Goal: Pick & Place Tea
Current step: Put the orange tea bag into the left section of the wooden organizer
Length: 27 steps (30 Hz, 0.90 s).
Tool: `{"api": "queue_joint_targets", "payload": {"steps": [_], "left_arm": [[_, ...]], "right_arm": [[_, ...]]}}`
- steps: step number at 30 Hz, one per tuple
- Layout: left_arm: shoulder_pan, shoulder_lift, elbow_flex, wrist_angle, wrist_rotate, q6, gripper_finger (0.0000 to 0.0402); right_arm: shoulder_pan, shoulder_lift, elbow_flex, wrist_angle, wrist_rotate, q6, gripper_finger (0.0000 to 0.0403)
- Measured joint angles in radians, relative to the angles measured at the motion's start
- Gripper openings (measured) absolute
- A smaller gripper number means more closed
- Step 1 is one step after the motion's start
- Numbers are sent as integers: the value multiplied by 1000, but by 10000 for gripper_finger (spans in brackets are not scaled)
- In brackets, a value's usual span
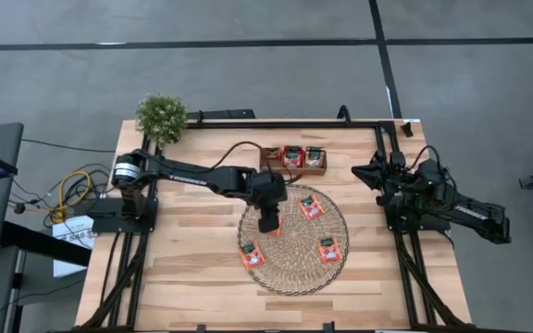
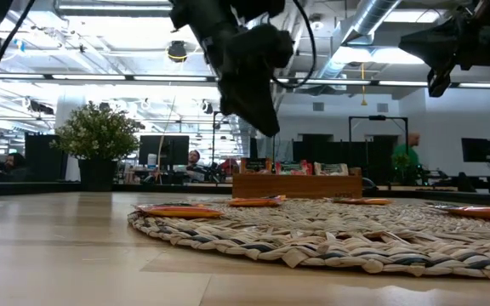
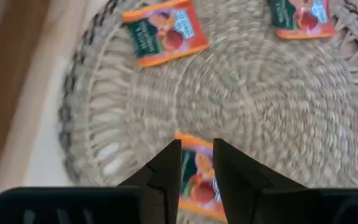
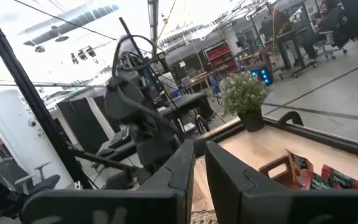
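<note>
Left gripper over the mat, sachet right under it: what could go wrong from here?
1. The left gripper hangs above a flat tea sachet on the woven mat; its narrow finger gap may slide off or only nudge it.
2. The fingers could catch the mat's coarse weave and drag it, shifting the other sachets.
3. The wooden tray already holds upright sachets; another may topple them. The right gripper waits aside.
</note>
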Motion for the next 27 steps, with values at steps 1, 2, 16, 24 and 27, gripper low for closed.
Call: {"api": "queue_joint_targets", "payload": {"steps": [1,2,16,24,27], "left_arm": [[0,6,0,4,10,1,91],[0,14,0,-3,25,2,98],[0,104,1,-33,106,203,143],[6,125,1,-29,25,289,144],[12,130,1,-40,25,289,144]], "right_arm": [[0,1,1,-4,0,0,33],[0,-1,0,-9,0,0,33],[0,1,0,-20,0,0,33],[0,1,0,-39,0,0,33],[0,1,0,-45,0,0,33]]}}
